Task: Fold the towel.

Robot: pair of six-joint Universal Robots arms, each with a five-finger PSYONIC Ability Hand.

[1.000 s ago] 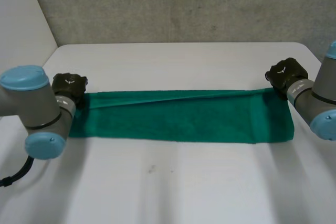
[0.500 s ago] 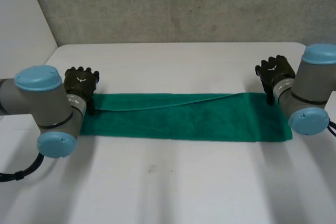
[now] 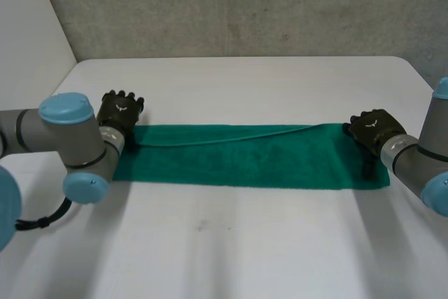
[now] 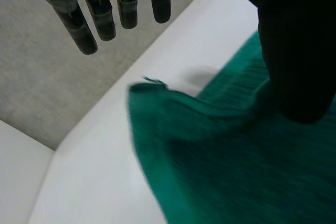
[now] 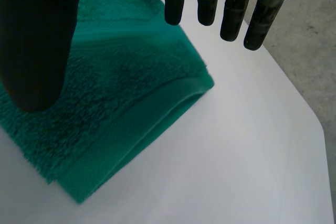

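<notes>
Left hand (image 3: pixel 120 111) at green towel's (image 3: pixel 245 155) left end, right hand (image 3: pixel 374 129) at right end, I read both fingers straight, holding nothing

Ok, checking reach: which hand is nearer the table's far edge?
Left. The left hand is at the towel's far left corner, closer to that edge; the right hand is further back, over its right end.

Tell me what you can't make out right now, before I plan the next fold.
Head view: the towel's near left corner is hidden behind the left arm.
Head view: the right arm covers part of the towel's right edge.
Left wrist view: the left robot hand's dark thumb hides the towel beneath; contact unclear.
Right wrist view: the right robot hand's thumb does the same.
</notes>
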